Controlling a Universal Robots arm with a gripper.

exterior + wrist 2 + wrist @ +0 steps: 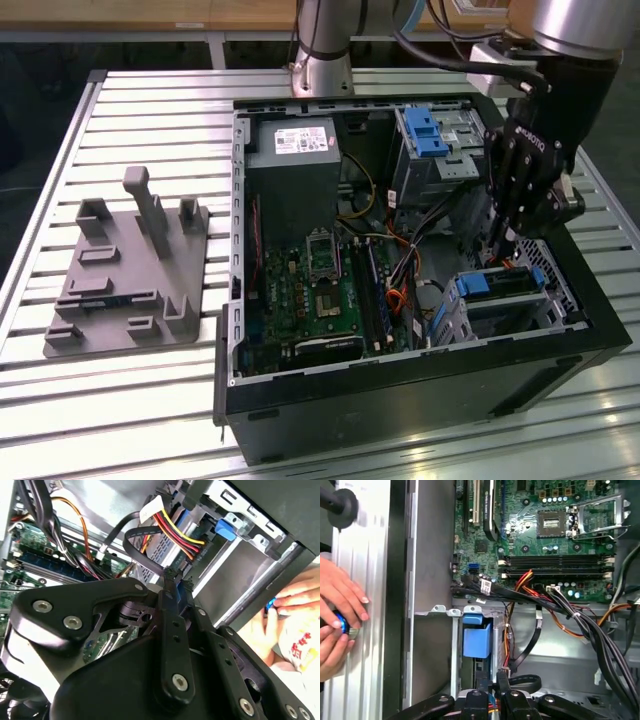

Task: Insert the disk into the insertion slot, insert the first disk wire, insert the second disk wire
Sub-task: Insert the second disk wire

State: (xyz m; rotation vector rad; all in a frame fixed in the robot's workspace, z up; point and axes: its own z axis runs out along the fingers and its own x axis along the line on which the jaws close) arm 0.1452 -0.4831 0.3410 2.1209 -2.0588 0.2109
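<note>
Blue-framed disk (pixel 477 641) sits in the insertion slot (pixel 502 316), blue end facing the motherboard (pixel 320 292); tool (pixel 179 581) pinches black wire (pixel 142 554).

- In the exterior view my arm (pixel 578 60) runs off the top edge and covers part of the tall bay (pixel 445 175) behind it.
- The disk (pixel 503 284) shows as one thin strip. The walls of the insertion slot (pixel 505 320) hide the rest.
- In the second wrist view the black cable (pixel 142 550) ends out of sight behind my jaws.
- A person's hand (pixel 295 605) is cut by that picture's edge. It is closed over a small blue thing (pixel 270 603) I cannot make out.
- In the first wrist view the person's hands (pixel 340 595) are cut off likewise, covering most of that blue thing (pixel 341 621).
</note>
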